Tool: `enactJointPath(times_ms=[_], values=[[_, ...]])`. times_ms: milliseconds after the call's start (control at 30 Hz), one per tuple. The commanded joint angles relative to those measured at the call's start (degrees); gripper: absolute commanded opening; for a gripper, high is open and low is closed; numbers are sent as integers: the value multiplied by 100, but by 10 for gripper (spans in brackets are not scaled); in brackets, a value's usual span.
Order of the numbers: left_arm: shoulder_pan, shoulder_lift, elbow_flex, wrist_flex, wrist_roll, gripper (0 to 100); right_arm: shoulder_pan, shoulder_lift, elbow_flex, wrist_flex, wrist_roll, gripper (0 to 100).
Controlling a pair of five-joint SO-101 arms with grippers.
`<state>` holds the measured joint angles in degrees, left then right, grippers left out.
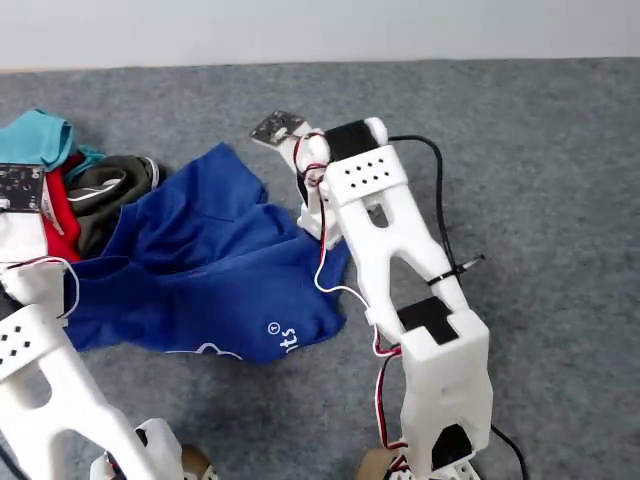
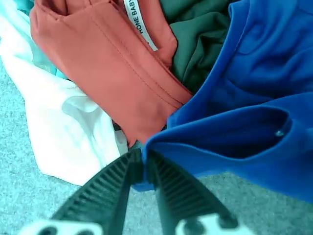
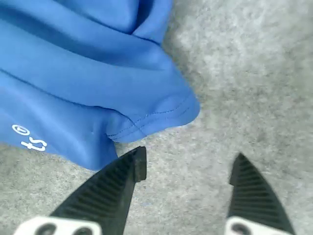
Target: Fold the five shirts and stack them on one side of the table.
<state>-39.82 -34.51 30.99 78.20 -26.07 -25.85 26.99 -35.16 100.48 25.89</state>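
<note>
1. Blue shirt [image 1: 215,265] lies crumpled left of centre on the surface [image 1: 540,180].
2. Left pincer [image 2: 143,157] clamps its edge; right pincer [image 3: 188,164] gapes empty beside the hem [image 3: 156,117].
3. Judged: spreading stage; right must grip hem next.

White lettering [image 1: 285,338] with a small circled mark on blue shirt [image 1: 200,260], near its hem, partly lost in folds. White neck label [image 2: 139,22], dark print, inside red shirt [image 2: 107,73] collar.
</note>
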Motion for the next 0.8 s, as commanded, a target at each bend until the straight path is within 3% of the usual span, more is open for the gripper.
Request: enactJointPath(times_ms=[0,233,433,767], values=[[9,-53,-180,26,44,6,48,-681,9,259,237,305],[26,-44,-145,18,44,6,-251,-1218,1538,233,255,305],[35,-44,251,-220,53,6,-734,-699,1574,-163,229,306],[26,-44,303,-220,53,6,-734,488,1574,-1314,255,306]])
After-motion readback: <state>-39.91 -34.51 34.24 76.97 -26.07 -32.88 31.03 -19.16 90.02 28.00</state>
